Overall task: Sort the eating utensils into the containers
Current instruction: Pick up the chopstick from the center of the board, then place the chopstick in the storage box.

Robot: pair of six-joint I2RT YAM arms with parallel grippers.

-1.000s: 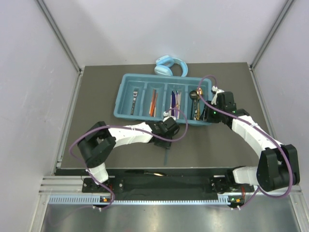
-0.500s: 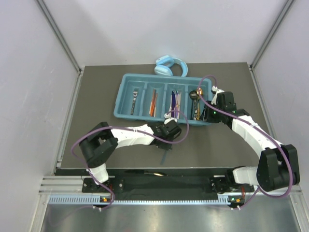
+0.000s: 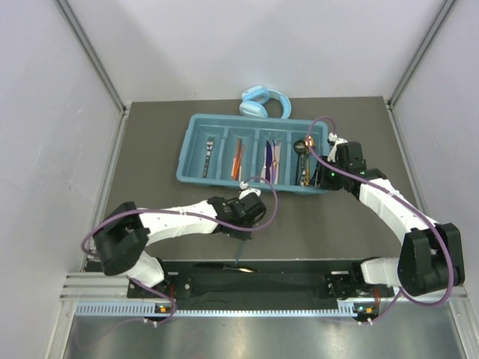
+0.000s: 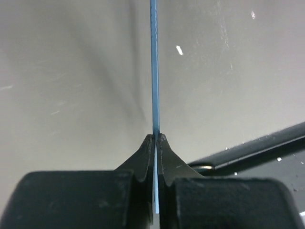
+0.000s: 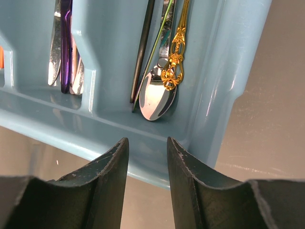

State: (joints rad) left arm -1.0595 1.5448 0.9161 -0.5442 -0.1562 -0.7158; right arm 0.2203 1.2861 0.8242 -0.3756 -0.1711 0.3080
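Blue-ish thin knife sits at 6 o'clock of the tray. The left gripper just snapped together, clamped on it. Pickup looks done, so tray's next.

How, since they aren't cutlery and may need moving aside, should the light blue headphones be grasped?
Probably the headband of the headphones, jaws coming down from above across it: that thin arc stands clear of the ear cups, which look too bulky.
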